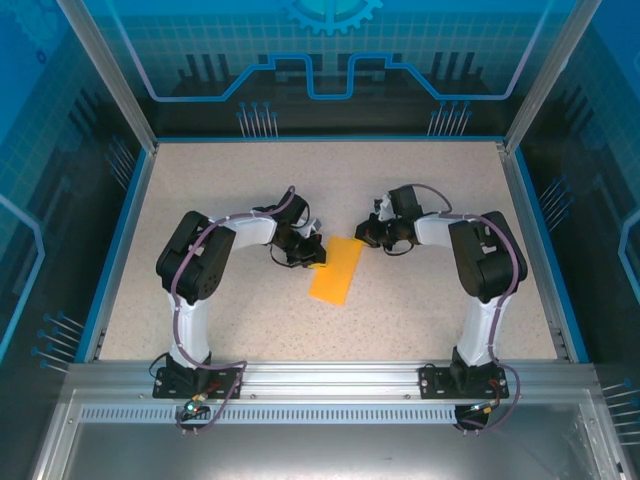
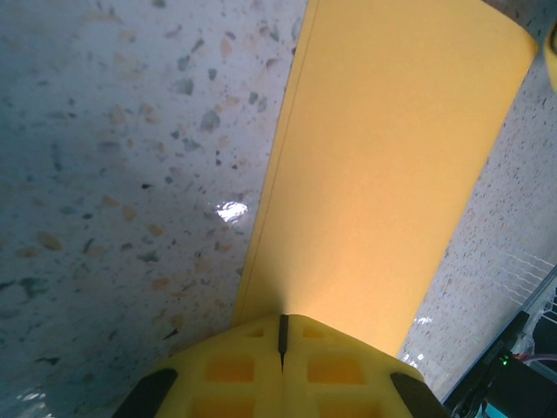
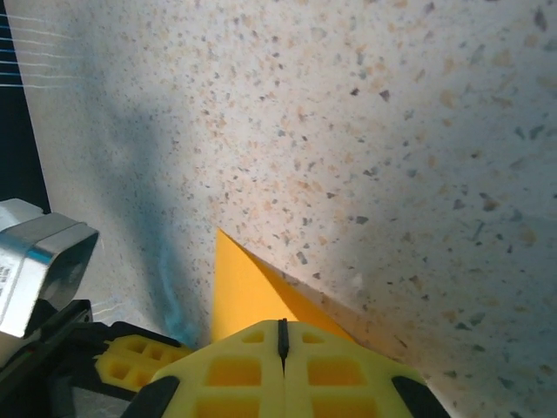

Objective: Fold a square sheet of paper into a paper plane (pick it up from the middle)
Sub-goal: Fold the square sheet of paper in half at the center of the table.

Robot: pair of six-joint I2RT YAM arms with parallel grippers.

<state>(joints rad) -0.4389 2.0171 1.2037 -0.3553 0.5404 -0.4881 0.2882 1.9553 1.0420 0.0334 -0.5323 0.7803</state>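
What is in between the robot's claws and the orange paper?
Nothing visible stands between them. The left gripper, shut, meets the sheet of paper at its left edge, and the right gripper, shut, meets its far right corner.

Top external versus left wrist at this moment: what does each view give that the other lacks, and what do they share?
Top external: the left hand meeting the left edge and the right hand the far right corner of the folded orange paper, whose whole outline is visible. Left wrist: close up, the yellow fingers shut together at the paper's left edge, and a doubled layer edge along the strip. Shared: the paper lying flat on the speckled table.
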